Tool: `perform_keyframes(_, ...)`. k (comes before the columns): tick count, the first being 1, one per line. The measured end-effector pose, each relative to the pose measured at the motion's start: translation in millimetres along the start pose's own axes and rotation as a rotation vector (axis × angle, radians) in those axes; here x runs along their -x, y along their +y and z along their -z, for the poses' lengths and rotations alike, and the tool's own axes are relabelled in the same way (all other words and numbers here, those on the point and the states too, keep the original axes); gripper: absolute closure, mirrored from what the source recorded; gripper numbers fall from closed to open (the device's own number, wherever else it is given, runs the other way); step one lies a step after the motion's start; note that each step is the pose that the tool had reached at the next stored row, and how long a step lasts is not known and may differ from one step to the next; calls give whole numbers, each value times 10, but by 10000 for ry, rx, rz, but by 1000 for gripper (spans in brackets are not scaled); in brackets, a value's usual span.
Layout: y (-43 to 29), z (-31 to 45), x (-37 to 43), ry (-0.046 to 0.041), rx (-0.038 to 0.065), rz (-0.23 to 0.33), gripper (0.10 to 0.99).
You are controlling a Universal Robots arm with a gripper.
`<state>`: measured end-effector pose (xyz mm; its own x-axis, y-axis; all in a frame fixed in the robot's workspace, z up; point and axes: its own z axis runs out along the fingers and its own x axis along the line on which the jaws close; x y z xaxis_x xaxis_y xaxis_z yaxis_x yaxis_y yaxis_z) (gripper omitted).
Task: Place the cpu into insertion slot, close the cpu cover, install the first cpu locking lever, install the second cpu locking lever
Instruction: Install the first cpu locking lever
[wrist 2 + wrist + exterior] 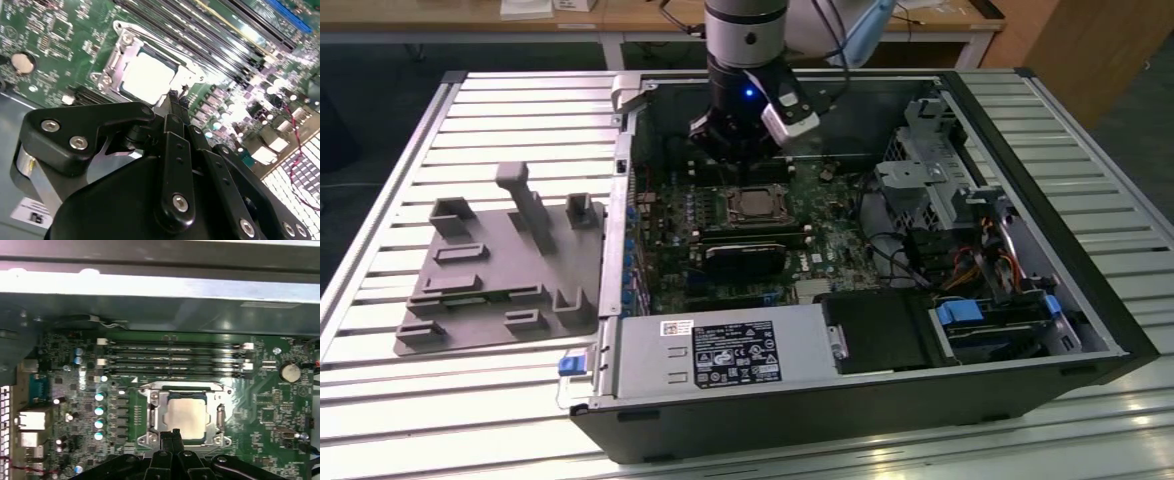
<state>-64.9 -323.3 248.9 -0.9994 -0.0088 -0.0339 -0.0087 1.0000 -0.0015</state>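
The cpu (pixel 186 415) is a pale silver square seated in the insertion slot (pixel 142 439) on the green board. The cpu cover (pixel 220 415), a silvery frame with a window, lies flat around the chip's edges. In the second wrist view the cpu (pixel 147 77) gleams just past my black fingertips. My gripper (pixel 172 434) hovers at the socket's near edge, its fingers pressed together with nothing visible between them. In the exterior view the gripper (pixel 734 170) hangs just behind the cpu (pixel 751 205) inside the open computer case. I cannot make out how the locking levers sit.
Long memory slots (pixel 175 357) run beside the socket. A black heatsink-like block (pixel 747 250) lies in front of it, and the power supply (pixel 720 355) sits at the case's front. A grey fixture tray (pixel 494 270) rests on the slatted table at the exterior view's left.
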Motion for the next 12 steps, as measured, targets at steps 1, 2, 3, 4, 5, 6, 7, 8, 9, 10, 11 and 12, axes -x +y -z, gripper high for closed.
perform_keyframes(1,0,1,-28,-8,0,3,984)
perform_keyframes(2,1,2,-55,-16,1,6,984)
perform_keyframes(3,1,3,-82,-25,0,9,984)
perform_keyframes(4,1,4,-111,-33,0,9,984)
perform_keyframes(5,1,5,-139,-42,0,10,984)
perform_keyframes(6,1,5,-168,-50,0,12,984)
perform_keyframes(7,2,6,-199,-61,0,14,984)
perform_keyframes(8,2,7,-228,-70,0,15,984)
perform_keyframes(9,2,9,-256,-80,-1,15,984)
perform_keyframes(10,3,10,-283,-92,-1,16,984)
perform_keyframes(11,3,10,-309,-103,0,17,984)
perform_keyframes(12,3,11,-329,-112,7,16,984)
